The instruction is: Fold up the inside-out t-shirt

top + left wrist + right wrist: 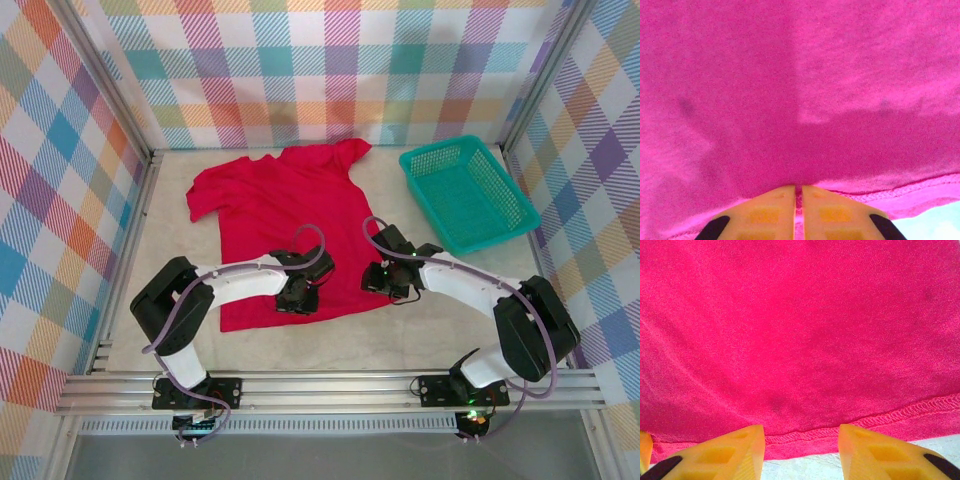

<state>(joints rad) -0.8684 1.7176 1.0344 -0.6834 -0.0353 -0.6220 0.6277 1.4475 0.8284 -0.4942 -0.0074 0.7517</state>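
The location was a robotics laboratory test cell, as indicated by the left arm (pixel 235 280) and the right arm (pixel 465 285) bolted to an aluminium rail (pixel 330 390) at the near edge of a pale tabletop (pixel 180 240) enclosed by upright panels (pixel 60 170) of multicoloured plaid.

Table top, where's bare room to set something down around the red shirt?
Bare table lies left of the red t-shirt, and a strip between its right side and the teal mesh basket. Crowded at the near hem: left fingers and right fingers sit there.
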